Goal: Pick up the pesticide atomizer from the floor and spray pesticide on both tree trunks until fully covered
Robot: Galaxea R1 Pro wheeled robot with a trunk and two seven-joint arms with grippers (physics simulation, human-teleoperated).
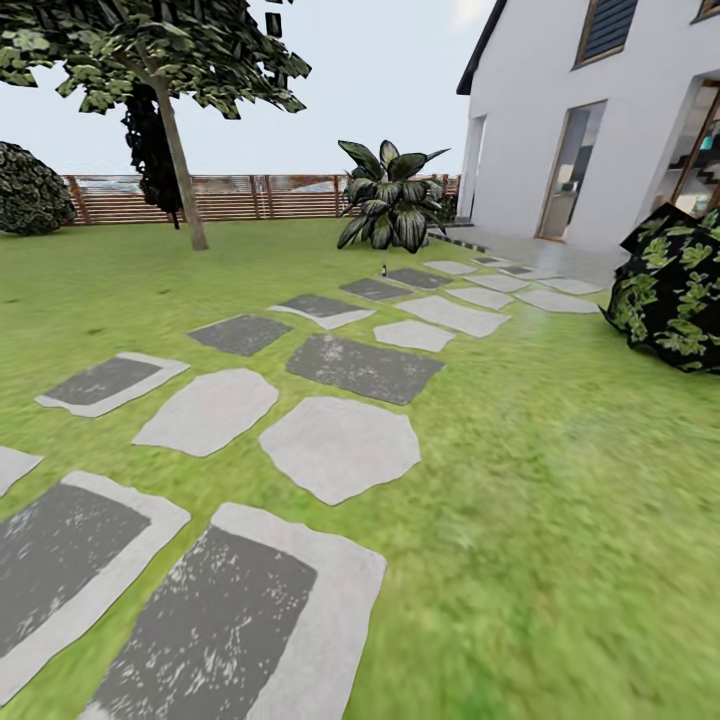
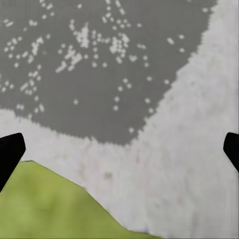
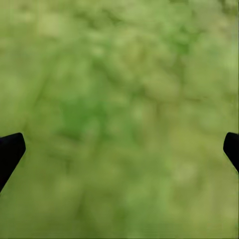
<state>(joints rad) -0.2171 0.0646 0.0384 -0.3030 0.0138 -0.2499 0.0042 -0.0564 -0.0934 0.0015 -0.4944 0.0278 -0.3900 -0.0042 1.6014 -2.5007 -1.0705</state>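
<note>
Outdoors, garden lawn point(image 1: 560, 520): grey stepping stones point(image 1: 340, 445) run toward a white house point(image 1: 560, 120). Tiny dark atomizer point(image 1: 384, 269) stands on grass by the far stones, before a broad-leaved plant point(image 1: 392, 200). One tree trunk point(image 1: 182, 170) near the slat fence point(image 1: 250, 197). Left gripper point(image 2: 119, 152) jaws wide over stone; right gripper point(image 3: 119, 152) jaws wide over grass.

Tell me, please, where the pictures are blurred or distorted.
Head view: the grass smears near the lower edge, and the house leans from wide-angle distortion. Right wrist view: the grass is a soft blur. Left wrist view: the stepping stone has jagged, pixelated edges.
</note>
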